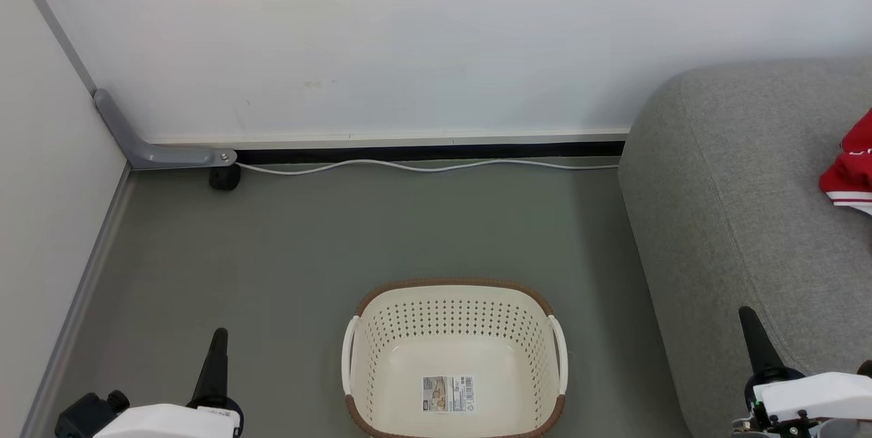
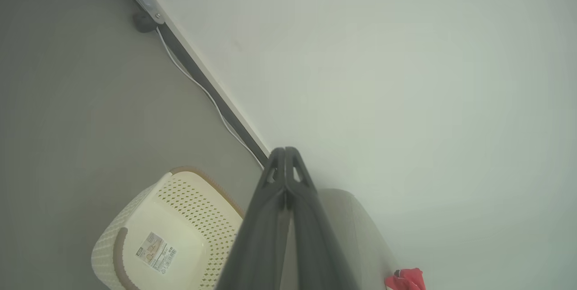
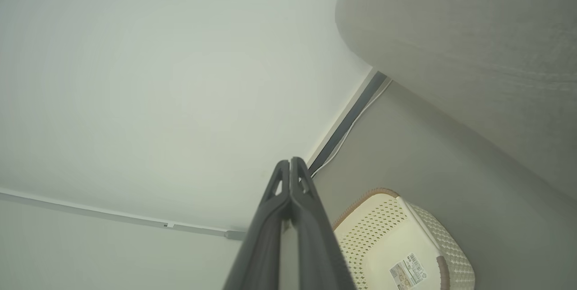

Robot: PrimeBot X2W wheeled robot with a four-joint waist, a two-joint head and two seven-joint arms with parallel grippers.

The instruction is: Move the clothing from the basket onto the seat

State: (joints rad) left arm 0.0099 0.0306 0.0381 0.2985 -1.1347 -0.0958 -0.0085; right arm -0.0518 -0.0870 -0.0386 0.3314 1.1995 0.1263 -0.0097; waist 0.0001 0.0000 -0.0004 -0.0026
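Rightward, the grey fabric sofa [image 1: 736, 206] takes up that side of the head view, its rounded end near the wall. On its top lies the clothing [image 1: 850, 164]: red fabric with white trim, crumpled and cut off by the picture's edge. The oval cream basket [image 1: 454, 286] stands upright on the grey-green floor [image 1: 272, 254], near the sofa's side but apart from it. Its walls are perforated, its rim brown, with a white handle on each side. A paper label [image 1: 447, 394] lies flat on its bottom. The left gripper [image 2: 285, 151] is low at the basket's left, fingers pressed together on nothing and pointing toward the wall. The right gripper [image 3: 290, 161] is likewise clenched and unladen, beside the sofa's edge.
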